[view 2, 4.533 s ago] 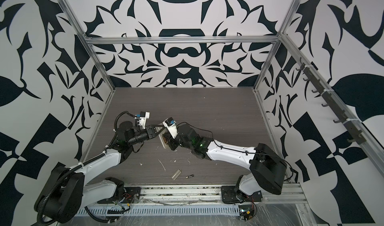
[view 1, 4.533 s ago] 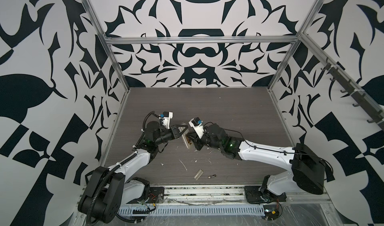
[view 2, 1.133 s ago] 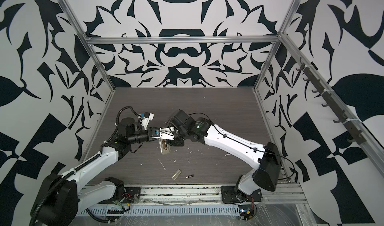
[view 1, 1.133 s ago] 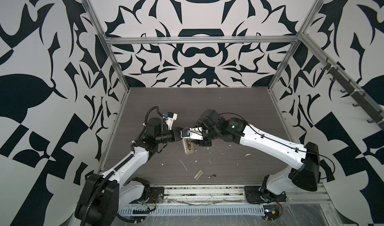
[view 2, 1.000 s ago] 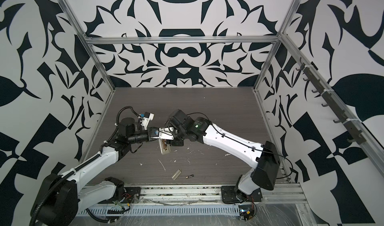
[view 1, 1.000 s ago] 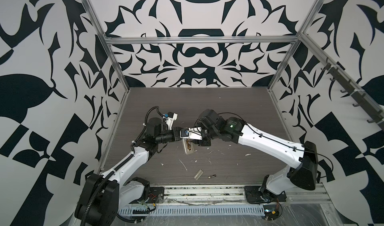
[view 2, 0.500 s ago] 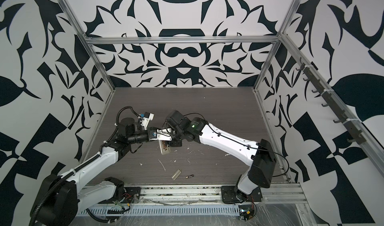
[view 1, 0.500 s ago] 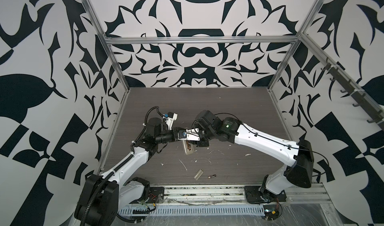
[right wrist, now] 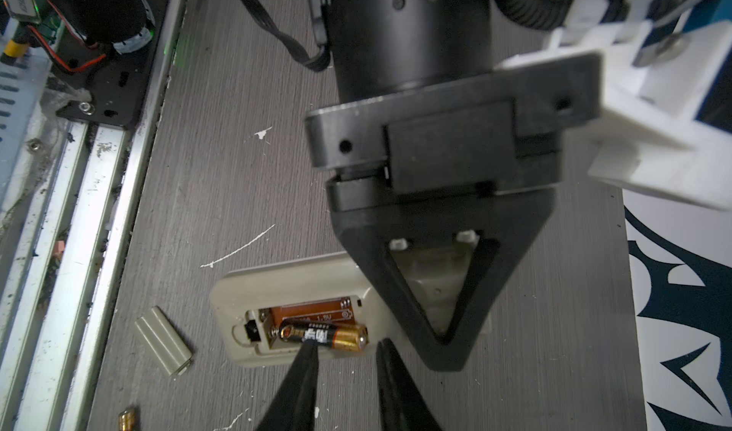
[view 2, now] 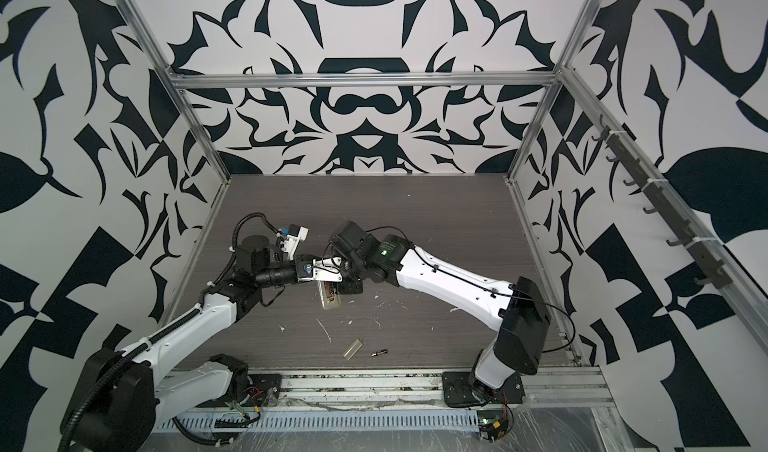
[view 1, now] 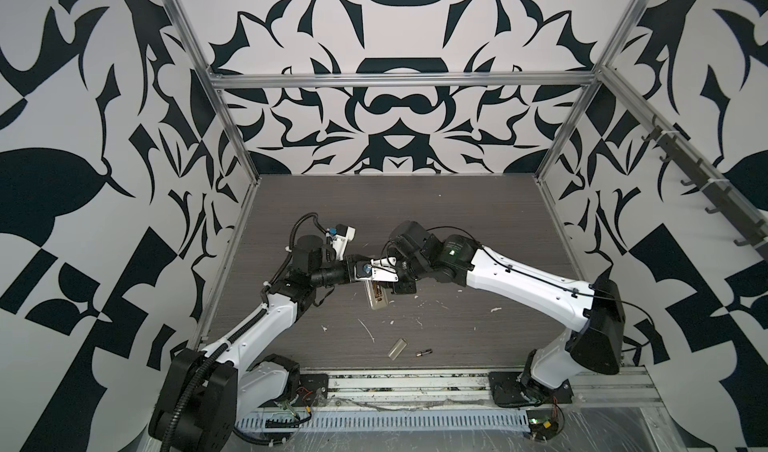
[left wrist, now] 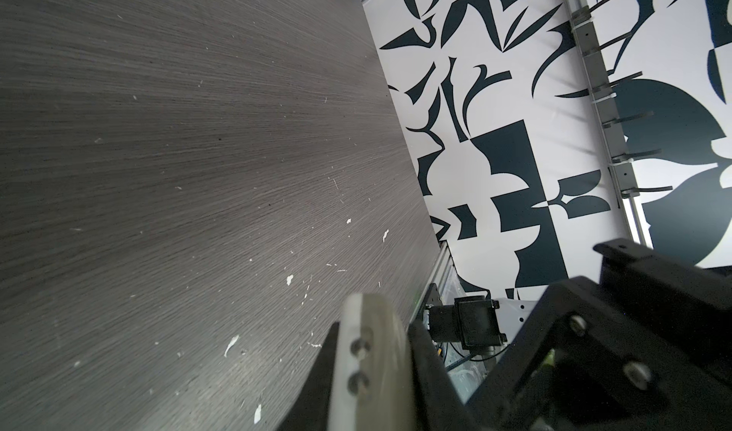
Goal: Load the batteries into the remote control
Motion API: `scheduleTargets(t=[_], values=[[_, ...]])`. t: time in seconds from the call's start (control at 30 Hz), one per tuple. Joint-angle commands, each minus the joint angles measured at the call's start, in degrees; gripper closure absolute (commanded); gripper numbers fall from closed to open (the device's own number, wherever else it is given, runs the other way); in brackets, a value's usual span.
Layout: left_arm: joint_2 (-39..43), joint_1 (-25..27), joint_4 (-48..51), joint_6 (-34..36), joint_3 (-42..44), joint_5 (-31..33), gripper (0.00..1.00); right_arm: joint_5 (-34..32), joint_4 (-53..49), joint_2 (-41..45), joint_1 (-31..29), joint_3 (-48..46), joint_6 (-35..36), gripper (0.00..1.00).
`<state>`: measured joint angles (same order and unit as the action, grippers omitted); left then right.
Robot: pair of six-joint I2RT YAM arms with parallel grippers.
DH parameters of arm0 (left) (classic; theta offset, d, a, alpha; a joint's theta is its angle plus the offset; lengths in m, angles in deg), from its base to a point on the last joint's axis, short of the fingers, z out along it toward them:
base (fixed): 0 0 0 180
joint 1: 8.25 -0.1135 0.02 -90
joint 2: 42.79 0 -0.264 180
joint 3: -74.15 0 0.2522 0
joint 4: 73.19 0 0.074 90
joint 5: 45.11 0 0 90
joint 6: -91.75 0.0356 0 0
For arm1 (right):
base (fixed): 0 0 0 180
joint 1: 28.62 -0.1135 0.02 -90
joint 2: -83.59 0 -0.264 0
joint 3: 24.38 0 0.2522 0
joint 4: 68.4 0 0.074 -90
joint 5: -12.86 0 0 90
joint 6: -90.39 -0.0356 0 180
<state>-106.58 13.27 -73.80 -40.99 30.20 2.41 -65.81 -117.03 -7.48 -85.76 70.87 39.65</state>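
Surface (right wrist: 222,151): dark wood grain strewn with white scraps. Everything I need lies toward its front rail.
Left gripper (right wrist: 443,355): closed on one end of the Remote control, with one finger lying over its back. I want that clamp firm so the body cannot rock under my push.
Remote control (right wrist: 289,286): beige back up, recess open, between my two arms.
Right gripper (right wrist: 346,349): my fingers (right wrist: 301,377) stand slightly apart with nothing between them. One tip touches the dark half of the battery.
Cover (right wrist: 164,342): loose on the surface near the front rail, close to the second battery. I leave it alone for now.
Battery in the recess (right wrist: 323,336): it lies in the nearer slot, and its gold end seems to ride on the recess wall, so I judge it unseated. I should nudge it toward the spring, then press down at the gold end. The push should be slow, with the tip centred on the round top so it cannot skid off.
Second battery (right wrist: 126,419): it lies by the front rail, well apart from the remote. It is meant for the empty farther slot.
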Motion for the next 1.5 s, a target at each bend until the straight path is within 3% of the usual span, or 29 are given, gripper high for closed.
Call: scheduleTargets(t=[0.0,1.47], values=[[0.8,0.1,-2.0,-0.4,-1.2,-1.2,1.0,-0.2,1.6,0.3,-0.3,1.3,0.4,0.7],[2.1,0.1,-2.7,-0.6,-0.7,-1.2,1.0,-1.7,3.1,-0.5,-0.4,-1.4,1.1,0.76]])
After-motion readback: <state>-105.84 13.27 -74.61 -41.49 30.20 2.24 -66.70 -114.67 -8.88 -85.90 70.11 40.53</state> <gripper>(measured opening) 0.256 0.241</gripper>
